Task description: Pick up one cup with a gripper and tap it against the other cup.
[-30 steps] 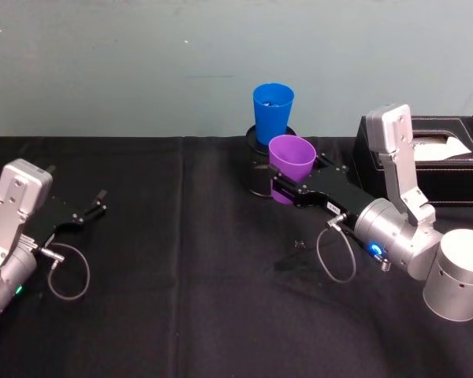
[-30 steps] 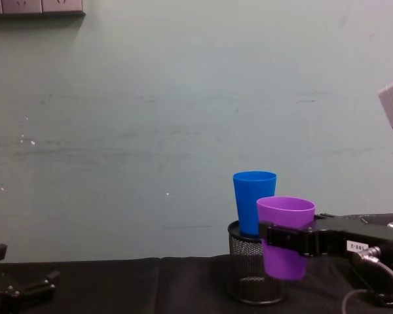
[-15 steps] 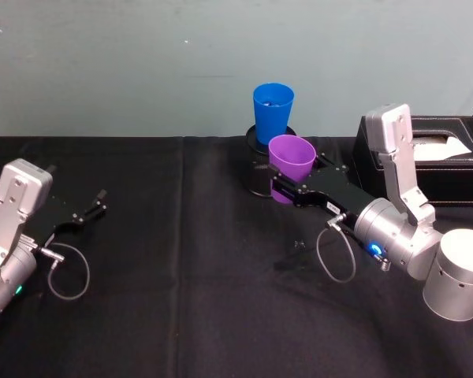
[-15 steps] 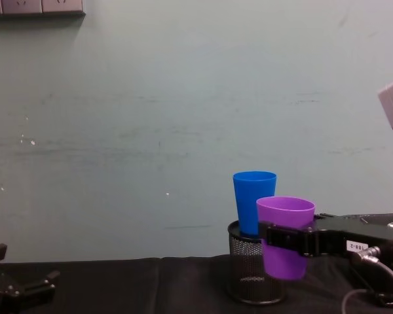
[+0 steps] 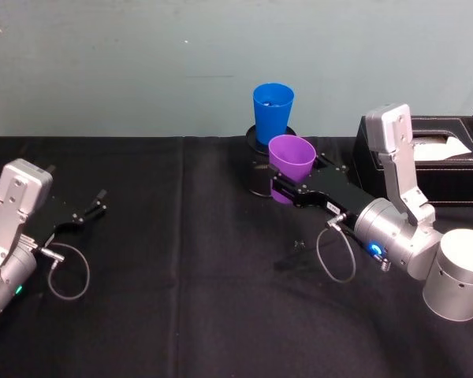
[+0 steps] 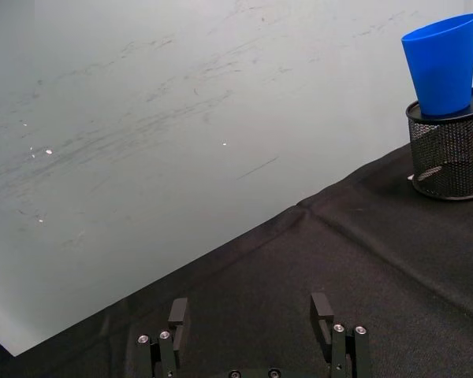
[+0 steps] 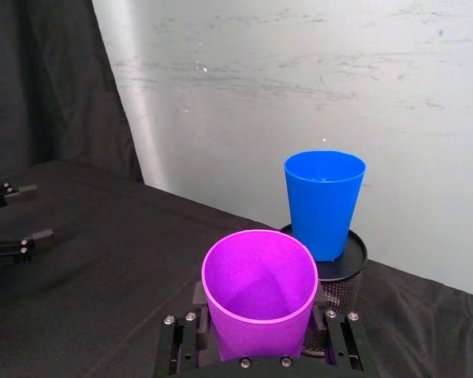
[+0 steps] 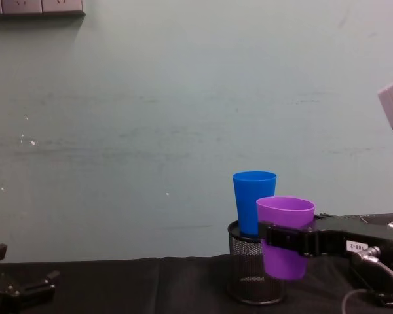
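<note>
My right gripper (image 5: 288, 190) (image 8: 281, 239) (image 7: 260, 350) is shut on the purple cup (image 5: 291, 160) (image 8: 285, 235) (image 7: 260, 291), held upright above the table. The blue cup (image 5: 273, 113) (image 8: 254, 201) (image 7: 325, 201) (image 6: 444, 61) stands upright on top of a black mesh pen holder (image 5: 256, 177) (image 8: 249, 275) (image 7: 339, 279) (image 6: 449, 153) just behind the purple cup. In the right wrist view no gap shows between the two cups. My left gripper (image 5: 91, 211) (image 6: 248, 315) (image 8: 19, 288) rests open and idle at the far left, low over the black cloth.
A black tablecloth (image 5: 181, 299) covers the table. A black tissue box (image 5: 437, 161) sits at the back right, behind my right arm. A pale wall (image 5: 142, 63) runs close behind the cups.
</note>
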Controlling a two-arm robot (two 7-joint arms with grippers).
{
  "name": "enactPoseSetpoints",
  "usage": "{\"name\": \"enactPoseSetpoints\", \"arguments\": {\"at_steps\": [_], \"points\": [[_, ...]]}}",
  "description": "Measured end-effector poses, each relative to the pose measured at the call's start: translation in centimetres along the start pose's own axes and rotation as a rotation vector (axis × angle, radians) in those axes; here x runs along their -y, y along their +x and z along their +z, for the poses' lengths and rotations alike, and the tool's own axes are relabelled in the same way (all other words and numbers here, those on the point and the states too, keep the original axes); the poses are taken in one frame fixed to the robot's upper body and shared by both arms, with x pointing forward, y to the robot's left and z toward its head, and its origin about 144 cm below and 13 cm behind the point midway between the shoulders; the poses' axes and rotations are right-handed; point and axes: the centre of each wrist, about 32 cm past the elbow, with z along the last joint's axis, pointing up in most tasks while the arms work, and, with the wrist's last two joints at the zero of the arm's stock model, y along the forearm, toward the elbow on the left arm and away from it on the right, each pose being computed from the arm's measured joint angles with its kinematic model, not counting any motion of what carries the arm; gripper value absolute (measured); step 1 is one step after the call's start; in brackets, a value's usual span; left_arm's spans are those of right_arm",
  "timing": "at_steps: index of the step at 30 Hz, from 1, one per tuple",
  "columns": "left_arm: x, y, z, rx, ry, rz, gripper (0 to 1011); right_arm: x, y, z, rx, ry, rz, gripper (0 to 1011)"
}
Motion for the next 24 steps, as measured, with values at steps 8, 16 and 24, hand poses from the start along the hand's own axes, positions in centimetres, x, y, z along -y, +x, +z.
{"name": "enactPoseSetpoints", "arguments": {"at_steps": [8,16,24], "points": [[0.0,0.0,0.0,0.0,0.0,0.0,1000,0.0,0.0,0.0,0.0,0.0,0.0,723],[0.0,0.0,0.0,0.0,0.0,0.0,1000,0.0,0.0,0.0,0.0,0.0,0.0,723],[0.0,0.0,0.0,0.0,0.0,0.0,1000,0.0,0.0,0.0,0.0,0.0,0.0,723]]}}
